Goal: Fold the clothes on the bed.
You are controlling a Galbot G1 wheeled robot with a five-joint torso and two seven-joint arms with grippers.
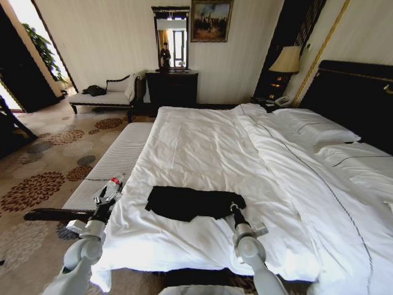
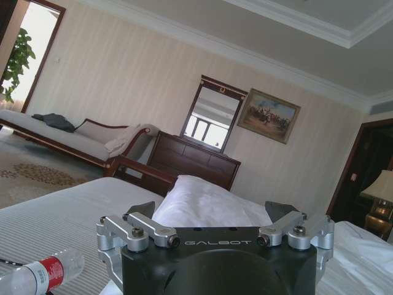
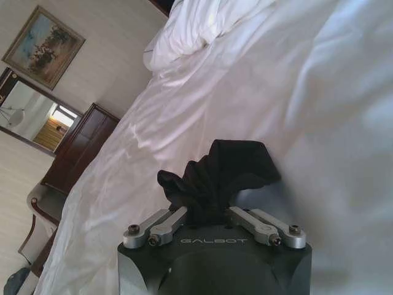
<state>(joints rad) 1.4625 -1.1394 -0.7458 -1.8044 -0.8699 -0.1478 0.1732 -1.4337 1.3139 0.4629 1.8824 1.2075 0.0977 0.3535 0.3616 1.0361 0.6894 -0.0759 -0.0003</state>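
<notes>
Right end effector [image 3: 207, 216] clamping T-shirt [image 1: 190, 201]

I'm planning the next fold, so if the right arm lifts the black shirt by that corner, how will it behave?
The black T-shirt will likely droop: it bunches limply in the right gripper. It probably lifts easily, being thin. It may drag the white duvet, which it lies on.

Striped pale walls, floral carpet [image 1: 43, 184], dark dresser [image 1: 171, 88], mirror [image 1: 171, 37], lit lamp [image 1: 286, 60].
</notes>
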